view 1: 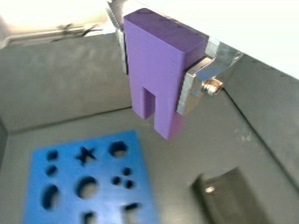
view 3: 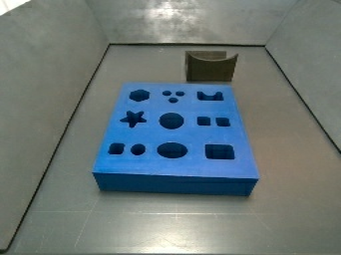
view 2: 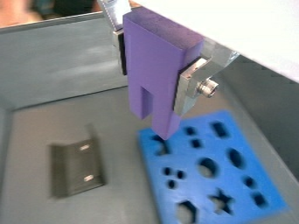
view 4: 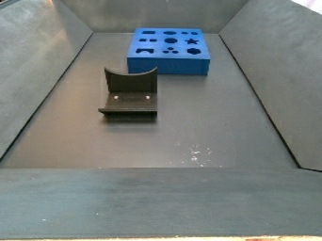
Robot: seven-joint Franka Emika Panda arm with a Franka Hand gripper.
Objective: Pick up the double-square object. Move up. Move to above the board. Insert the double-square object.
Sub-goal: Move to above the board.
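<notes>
My gripper (view 1: 158, 77) is shut on the double-square object (view 1: 158, 52), a light purple upright block with a slot in its lower end. Silver fingers (view 1: 194, 83) clamp its two sides. Both wrist views show it held high above the grey floor; the gripper (view 2: 156, 72) and the block (view 2: 152, 83) hang near one end of the board (view 2: 254, 172). The board is a flat blue slab with dark cut-outs (view 1: 61, 188). It lies on the floor in both side views (view 3: 186, 136) (view 4: 170, 66). Neither side view shows the gripper or the block.
The dark fixture (view 3: 209, 66) (view 4: 130, 94) stands on the floor beside the board and shows in both wrist views (view 1: 233, 197) (view 2: 79, 166). Grey walls enclose the floor on all sides.
</notes>
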